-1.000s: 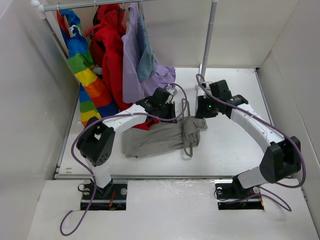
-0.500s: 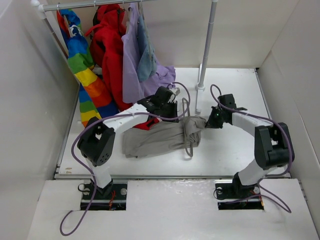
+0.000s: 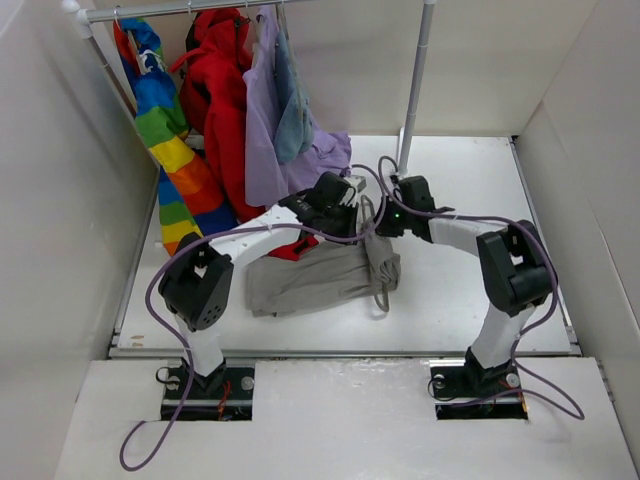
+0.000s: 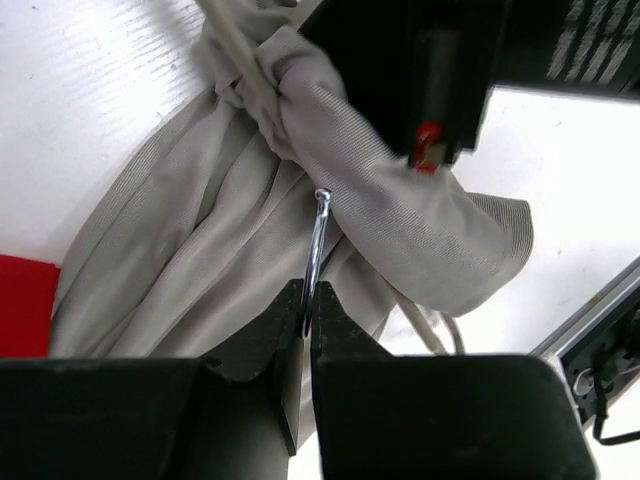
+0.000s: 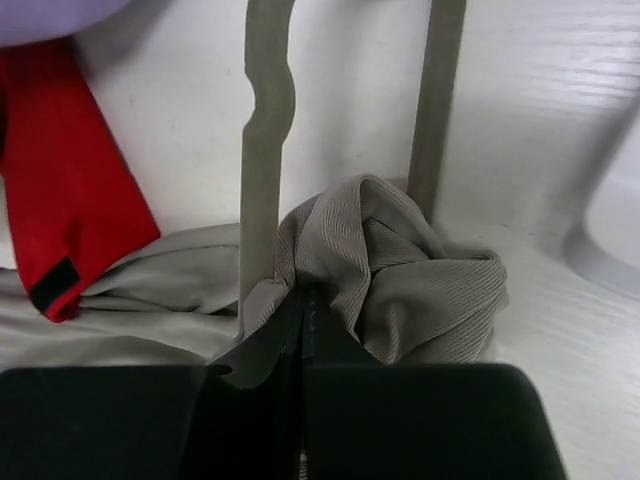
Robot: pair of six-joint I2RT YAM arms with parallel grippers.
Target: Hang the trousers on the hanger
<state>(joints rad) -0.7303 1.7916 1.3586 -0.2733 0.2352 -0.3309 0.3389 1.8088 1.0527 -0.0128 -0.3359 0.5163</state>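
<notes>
Right gripper [image 3: 386, 218] has swung in leftward and is now pinched tight on the trousers [image 3: 300, 280] at the bunched waist, w/ cloth between the hanger [image 5: 262, 180] rods. Left gripper [image 4: 307, 296] is clamped on the hanger's hook. Legs lie flat on the table [image 3: 470, 290], so threading's prob. only begun.

I see the taupe trousers [image 3: 305, 280] lying rumpled on the white table [image 3: 470, 290], legs stretched to the left and the right end gathered into a ribbed bunch. That bunch pushes up between two thin grey rods of the hanger [image 5: 268, 150], which is held upright.
</notes>
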